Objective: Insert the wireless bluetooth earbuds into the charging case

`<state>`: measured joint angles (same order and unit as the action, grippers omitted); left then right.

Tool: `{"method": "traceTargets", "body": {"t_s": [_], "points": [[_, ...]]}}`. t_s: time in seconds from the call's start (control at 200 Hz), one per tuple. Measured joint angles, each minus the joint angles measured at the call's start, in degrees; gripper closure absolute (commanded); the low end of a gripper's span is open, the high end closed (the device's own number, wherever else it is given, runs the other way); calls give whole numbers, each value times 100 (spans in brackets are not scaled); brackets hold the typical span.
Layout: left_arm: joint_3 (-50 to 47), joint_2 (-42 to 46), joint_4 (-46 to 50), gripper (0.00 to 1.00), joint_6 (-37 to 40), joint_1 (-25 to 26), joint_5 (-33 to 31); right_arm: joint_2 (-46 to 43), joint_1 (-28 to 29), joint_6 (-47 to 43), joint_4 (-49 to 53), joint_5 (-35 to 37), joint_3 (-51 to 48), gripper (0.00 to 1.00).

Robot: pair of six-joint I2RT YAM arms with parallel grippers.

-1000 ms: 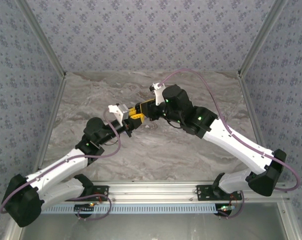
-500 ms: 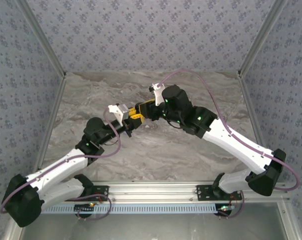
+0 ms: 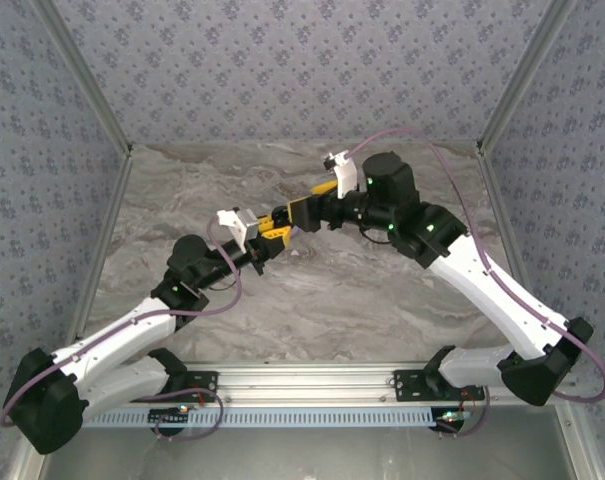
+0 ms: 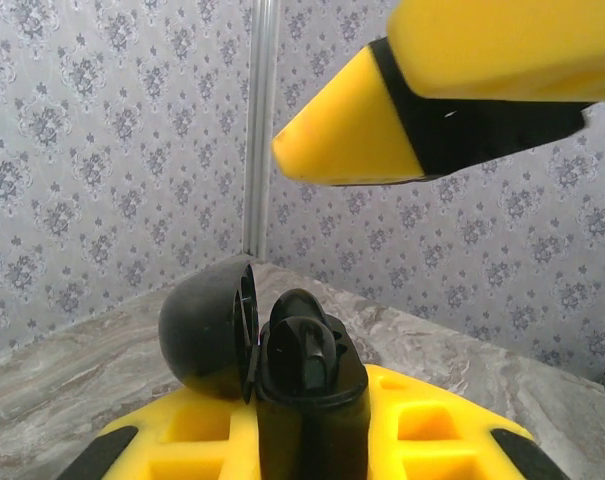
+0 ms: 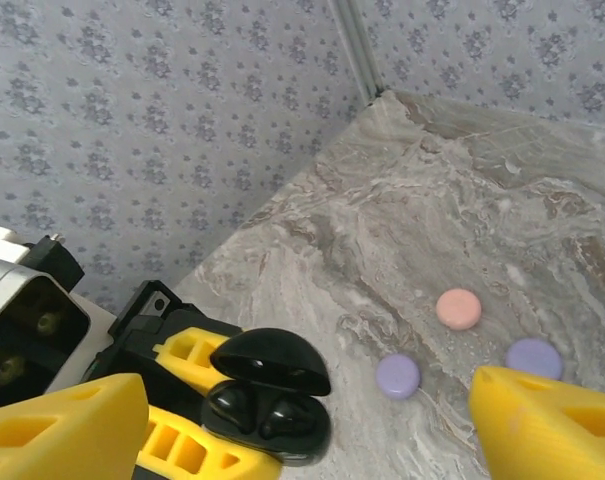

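Right fingers [image 5: 62, 420] pull back from charging case [image 5: 272, 395], wide, empty; left fingers [image 5: 187, 440] clamp open case, black earbuds [image 5: 267, 415] apparently seated; insertion looks done.

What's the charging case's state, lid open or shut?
Open. In the right wrist view the charging case has its lid hinged up, with what look like two black earbuds seated inside.

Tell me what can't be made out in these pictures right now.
- Glossy black clamshell charging case, right wrist view: dark-on-dark glare hides whether its sockets are filled.
- Left wrist view: its interior faces away.
- Round lavender disc: edge covered by the right tool's fingertip.
- Top view: case too small.
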<state>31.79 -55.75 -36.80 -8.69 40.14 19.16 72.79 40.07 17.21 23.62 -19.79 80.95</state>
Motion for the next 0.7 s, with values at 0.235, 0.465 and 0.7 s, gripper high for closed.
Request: {"method": "traceTargets", "body": {"t_s": [0.235, 0.465, 0.7], "points": [[11, 0, -74, 100, -39, 0, 153, 505, -129, -11, 15, -1235, 0, 0], [20, 0, -74, 100, -42, 0, 212, 831, 26, -11, 9, -1834, 0, 0], [20, 0, -81, 100, -39, 0, 221, 586, 103, -17, -238, -2031, 11, 0]]}}
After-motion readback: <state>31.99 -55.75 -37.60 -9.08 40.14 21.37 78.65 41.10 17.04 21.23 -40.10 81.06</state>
